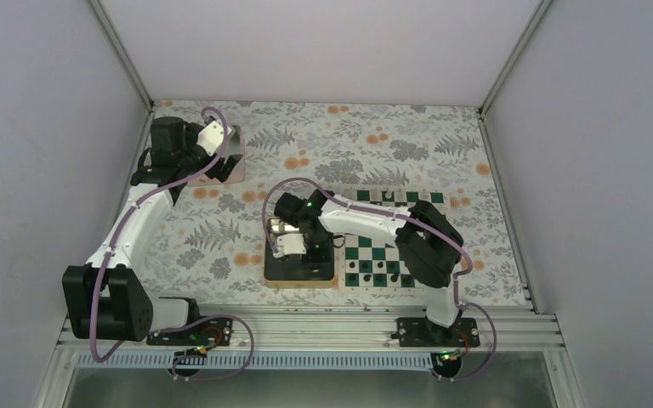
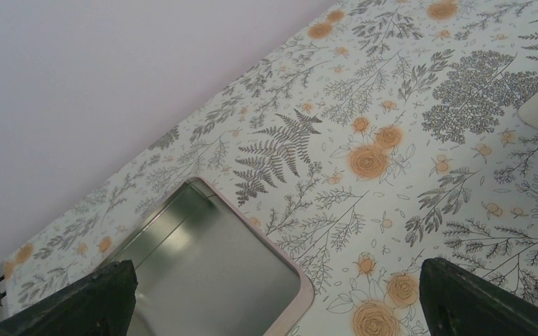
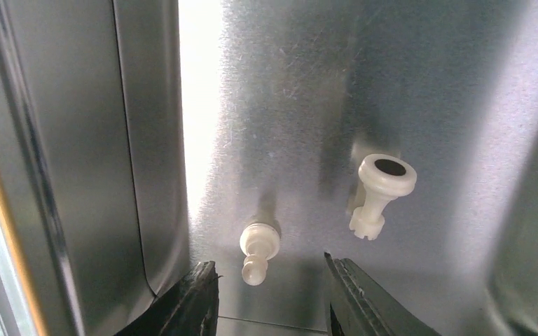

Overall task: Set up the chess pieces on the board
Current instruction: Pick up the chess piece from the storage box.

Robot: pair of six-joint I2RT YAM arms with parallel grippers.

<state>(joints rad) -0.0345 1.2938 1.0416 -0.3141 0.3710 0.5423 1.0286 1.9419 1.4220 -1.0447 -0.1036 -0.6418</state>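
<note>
The right hand (image 3: 272, 294) hangs low inside the tray (image 3: 147, 140), its fingers (image 3: 196, 301) apart and gripping nothing. A white pawn (image 3: 258, 252) stands upright at the bottom middle of the wrist view, just ahead of the gap between the tips. A second piece (image 3: 382, 189) lies to its right, apart from it. The board (image 1: 376, 255) sits right of the tray on the surface (image 1: 221, 238).

The left hand (image 2: 274, 280), fingers wide apart and empty, hovers over a tin (image 2: 203, 273) at the top view's upper left.

The pawn looks likely to tip or squirt away on the slick metal if the fingers close off-centre. It may topple on its square. The left finger is near the tray wall and could catch it.
</note>
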